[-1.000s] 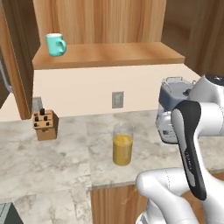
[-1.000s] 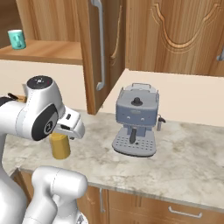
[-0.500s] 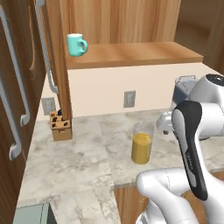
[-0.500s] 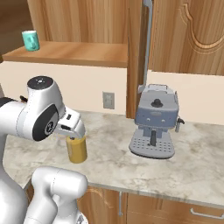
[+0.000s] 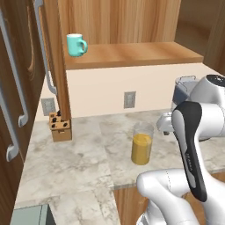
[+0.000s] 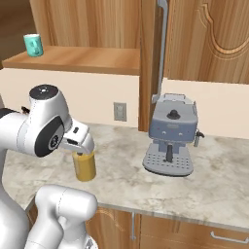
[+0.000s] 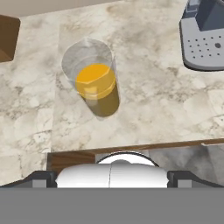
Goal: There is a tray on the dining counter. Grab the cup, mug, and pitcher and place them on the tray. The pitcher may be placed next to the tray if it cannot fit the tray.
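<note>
The pitcher, a tall clear glass with orange liquid, stands on the marble wall counter near its front edge. It also appears as the pitcher in the right base view and the pitcher in the hand view. My gripper hovers above and just in front of it, open, with nothing between its fingers. The teal mug sits upright on the wooden shelf above the counter, and it is the mug at the shelf's left end. The tray, the cup and the dining counter are out of view.
A grey espresso machine stands on the counter to the right of the pitcher. A wooden knife block sits at the back left, by a tall cabinet post. Cabinet doors with long handles line the left side.
The whole picture slid to the right during the first half second as the base drove, then held nearly still. The arm's pose and the open gripper look unchanged.
</note>
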